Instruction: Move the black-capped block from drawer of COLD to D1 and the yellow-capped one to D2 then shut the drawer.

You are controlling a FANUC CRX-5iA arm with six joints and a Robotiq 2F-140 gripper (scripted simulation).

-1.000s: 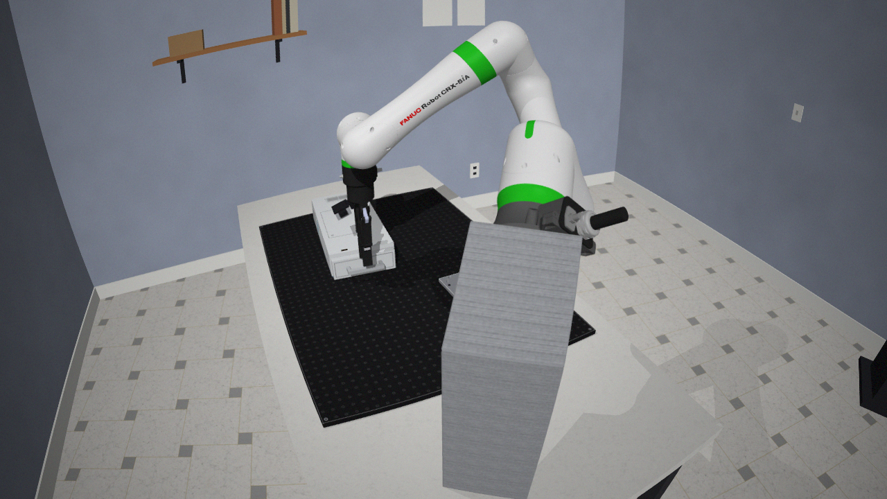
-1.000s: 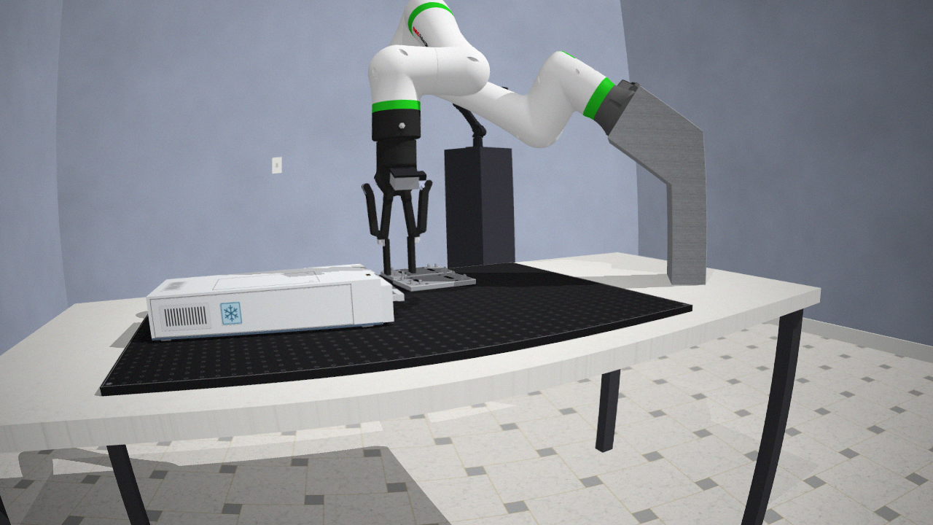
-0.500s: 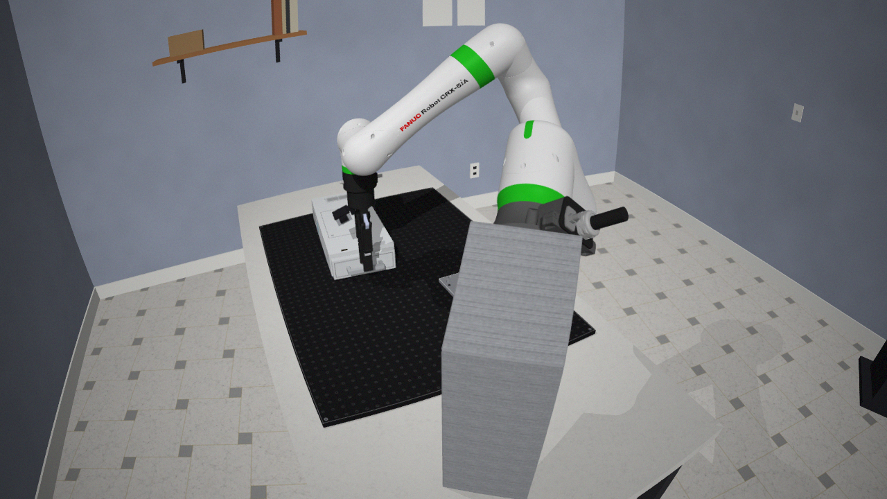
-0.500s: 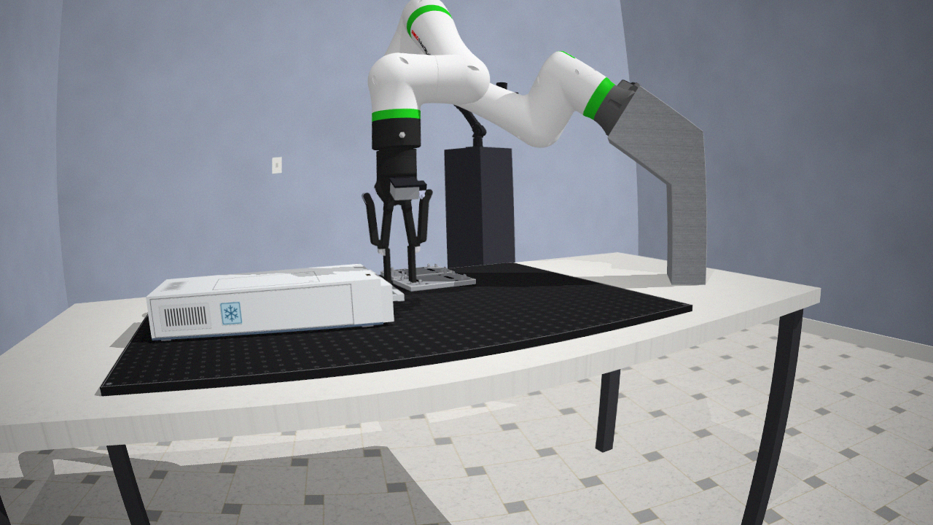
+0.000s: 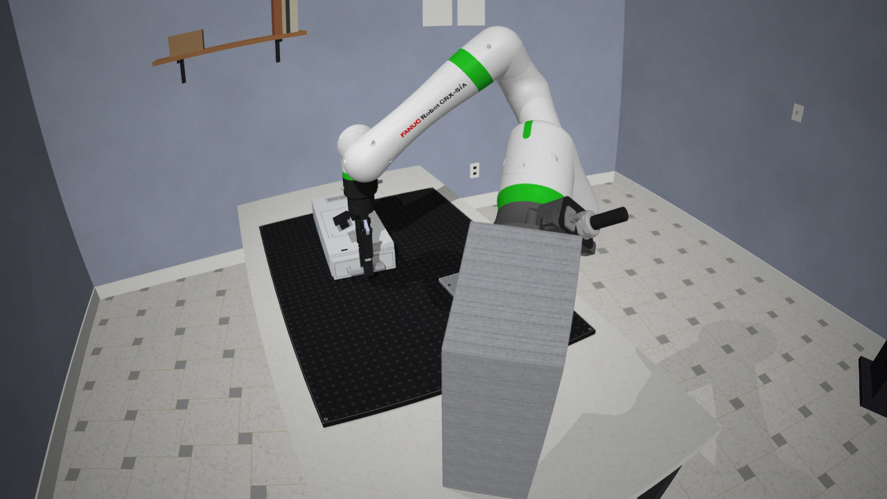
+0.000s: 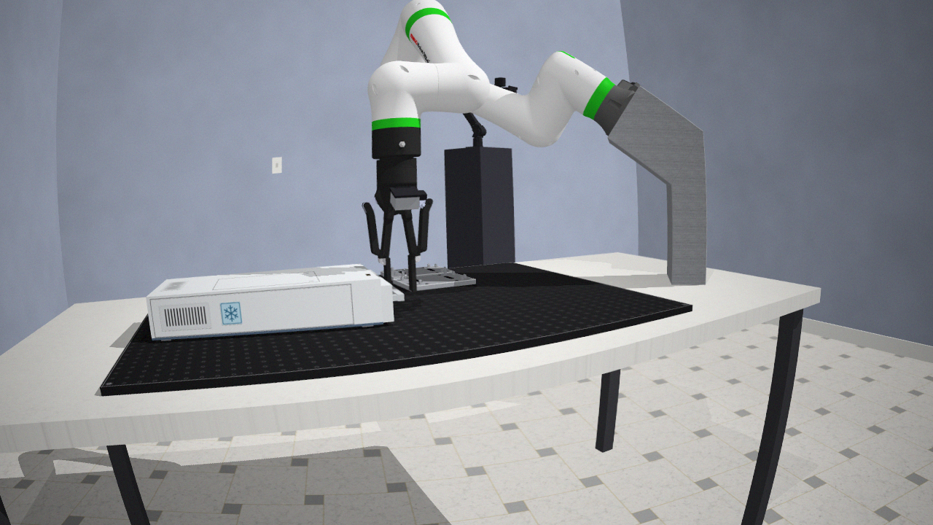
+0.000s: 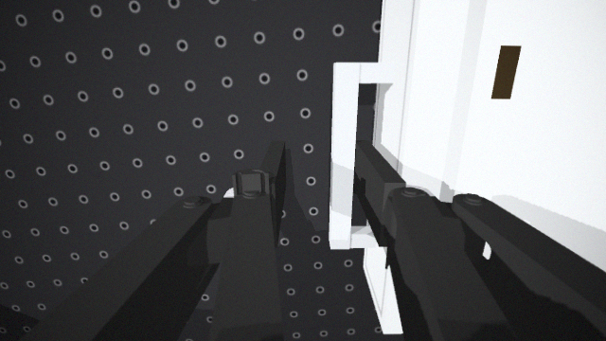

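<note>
The white cooler COLD (image 5: 342, 231) (image 6: 273, 303) (image 7: 521, 142) stands on the black perforated mat (image 5: 347, 347) (image 6: 496, 306) (image 7: 118, 95). Its drawer looks pushed in, and the cooling blocks are hidden inside. The small lamp (image 7: 506, 72) on top looks dark. My gripper (image 5: 369, 267) (image 6: 399, 279) (image 7: 319, 163) points straight down at the drawer front. Its fingers straddle the white bar handle (image 7: 342, 156), one on the outside and one behind it. A gap shows between the outer finger and the bar. The grey deck slot plates (image 6: 438, 278) (image 5: 448, 283) lie beyond the cooler's front.
The arm's tall grey pedestal (image 5: 508, 347) (image 6: 678, 195) stands at the table's edge and hides part of the deck slots in the top view. A black cabinet (image 6: 479, 202) stands behind the table.
</note>
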